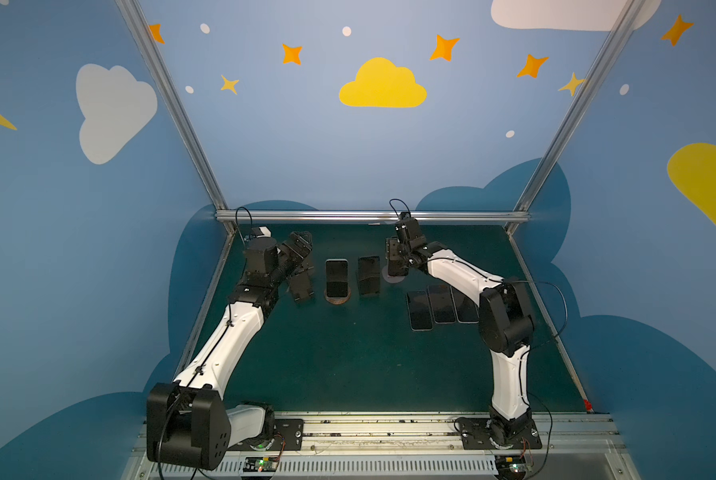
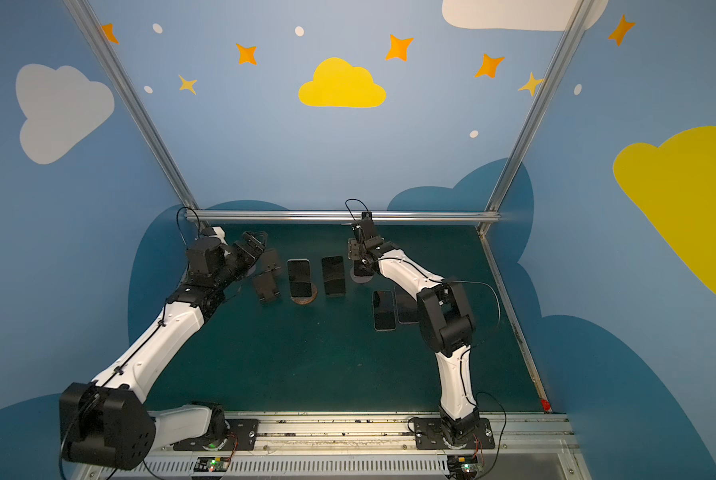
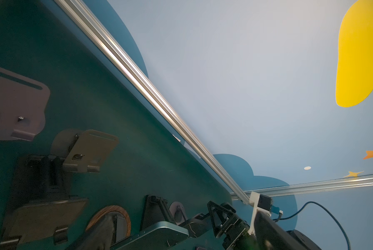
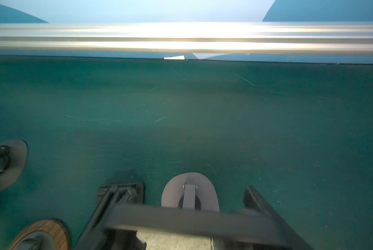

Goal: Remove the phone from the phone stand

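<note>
Green bench (image 1: 348,365), blue cloud-painted walls. Near rear edge: right tool (image 1: 397,269) clamped across phone (image 4: 181,218), just above grey phone stand (image 4: 172,194). Rear-left corner: left tool (image 1: 300,244), jaws wide apart.

Along the back of the table (image 1: 348,365), left to right: empty stands (image 1: 300,289) beside my left claw (image 1: 302,245), a propped phone (image 1: 336,277), a second propped phone (image 1: 369,274), then my right claw (image 1: 397,266) with the phone (image 4: 181,218) above the phone stand (image 4: 172,194). Three flat phones (image 1: 441,305) lie side by side before that right end.
</note>
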You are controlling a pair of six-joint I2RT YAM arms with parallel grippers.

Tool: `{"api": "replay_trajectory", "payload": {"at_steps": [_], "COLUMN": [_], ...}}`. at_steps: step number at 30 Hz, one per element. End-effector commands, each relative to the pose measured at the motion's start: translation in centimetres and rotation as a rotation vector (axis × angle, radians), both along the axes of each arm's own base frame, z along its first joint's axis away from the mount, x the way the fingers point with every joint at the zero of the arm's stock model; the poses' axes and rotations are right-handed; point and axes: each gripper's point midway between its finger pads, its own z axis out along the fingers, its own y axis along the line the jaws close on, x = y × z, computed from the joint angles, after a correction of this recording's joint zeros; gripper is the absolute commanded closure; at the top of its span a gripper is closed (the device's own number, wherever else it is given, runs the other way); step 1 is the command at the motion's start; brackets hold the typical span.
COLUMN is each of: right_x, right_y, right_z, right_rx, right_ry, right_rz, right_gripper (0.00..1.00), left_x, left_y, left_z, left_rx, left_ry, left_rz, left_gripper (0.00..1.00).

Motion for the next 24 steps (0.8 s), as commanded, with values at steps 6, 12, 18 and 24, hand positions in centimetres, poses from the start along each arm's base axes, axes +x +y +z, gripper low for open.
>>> {"api": "replay_trajectory", "payload": {"at_steps": [6,12,18,24], "right_x": [-0.5,-1.5,-3.0,-4.9], "right_y": [0.0,-0.9,-2.1,-3.5], "right_z": [6.1,7.6,8.3,8.3], "right_rx": [0.038,0.024,-0.004,-0.021], "right_ry": [-0.120,-0.145,-0.152,-0.140], "right_rz": [0.016,0.021,0.023,0.022], "right_gripper": [0.33,0.34,0.34,0.35], "left_x": [0.0,0.0,0.0,0.0], "left_y": [-0.2,-0.3,-0.3,-0.5], "left_z": [0.6,0.5,0.5,0.5], "left_rx": [-0.004,-0.009,-0.010,-0.010], "left_ry": [-0.026,-0.025,-0.025,-0.023], "left_rz": [-0.016,-0.021,-0.022,-0.025], "left_gripper": [0.00,0.00,0.00,0.00]}}
